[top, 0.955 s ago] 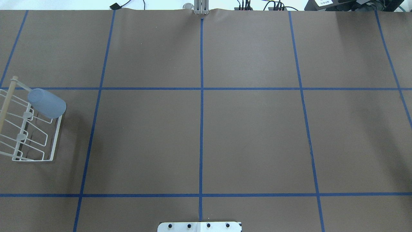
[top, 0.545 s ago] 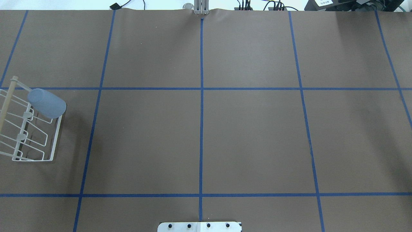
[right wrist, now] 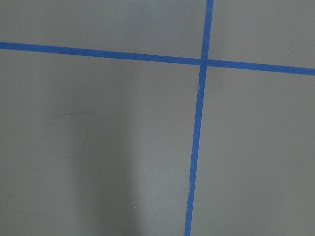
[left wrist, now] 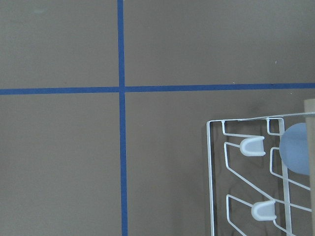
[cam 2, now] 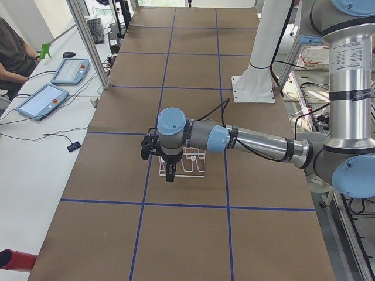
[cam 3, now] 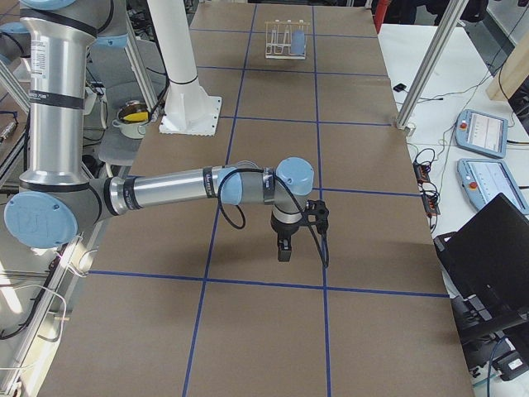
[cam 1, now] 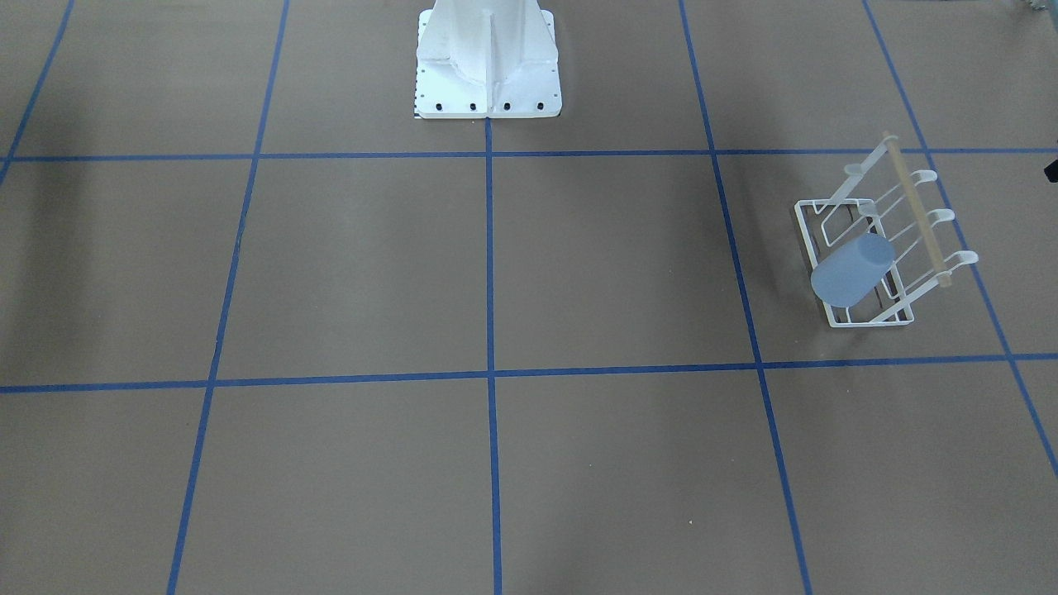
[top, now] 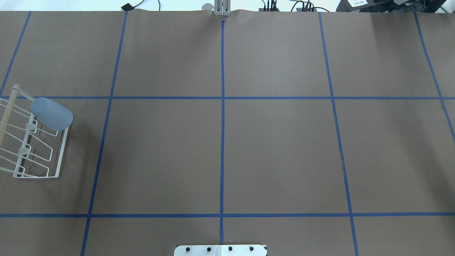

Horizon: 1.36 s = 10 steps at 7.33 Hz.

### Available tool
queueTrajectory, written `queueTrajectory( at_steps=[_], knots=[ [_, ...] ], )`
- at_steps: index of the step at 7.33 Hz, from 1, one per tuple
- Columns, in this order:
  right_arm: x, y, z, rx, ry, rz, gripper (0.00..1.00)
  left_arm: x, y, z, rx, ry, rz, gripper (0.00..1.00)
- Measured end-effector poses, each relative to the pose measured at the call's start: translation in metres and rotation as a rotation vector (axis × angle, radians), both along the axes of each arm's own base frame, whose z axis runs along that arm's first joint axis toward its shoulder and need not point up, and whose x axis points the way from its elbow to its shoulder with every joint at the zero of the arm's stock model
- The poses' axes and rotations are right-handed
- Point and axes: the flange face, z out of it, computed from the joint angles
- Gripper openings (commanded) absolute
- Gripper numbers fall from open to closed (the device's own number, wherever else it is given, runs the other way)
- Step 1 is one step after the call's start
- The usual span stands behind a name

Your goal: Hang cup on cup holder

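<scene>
The pale blue-grey cup [top: 51, 113] sits tilted over a prong at the far end of the white wire cup holder [top: 63, 149], at the table's left edge. Both also show in the front-facing view, cup [cam 1: 851, 268] and holder [cam 1: 915, 207]. The left wrist view shows the holder's corner [left wrist: 210, 172] and a slice of the cup [left wrist: 298, 155]. My left gripper [cam 2: 170, 174] hangs above the holder [cam 2: 190, 174] and holds nothing that I can see. My right gripper [cam 3: 283, 251] hangs over bare table far from the holder [cam 3: 281, 40]. I cannot tell if either is open or shut.
The brown table cover carries a grid of blue tape lines [top: 222, 142]. The white robot base [cam 1: 488, 66] stands at the table's near middle edge. Operators' tablets [cam 2: 44, 99] lie on a side table beyond the far edge.
</scene>
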Motion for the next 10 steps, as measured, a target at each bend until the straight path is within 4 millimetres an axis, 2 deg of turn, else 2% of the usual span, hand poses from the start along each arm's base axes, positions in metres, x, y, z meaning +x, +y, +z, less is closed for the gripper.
queueTrajectory(
  at_steps=[6, 8, 10],
  knots=[
    [-0.002, -0.020, -0.022, 0.049, -0.008, -0.001, 1.00, 0.000, -0.001, -0.004, 0.010, 0.005, 0.001, 0.98],
    [-0.003, -0.023, -0.020, 0.043, -0.008, 0.000, 1.00, 0.000, -0.002, -0.008, 0.026, 0.007, 0.001, 0.98],
    [-0.003, -0.023, -0.013, 0.029, -0.008, 0.000, 1.00, 0.001, -0.010, -0.022, 0.095, 0.011, -0.004, 0.98]
  ],
)
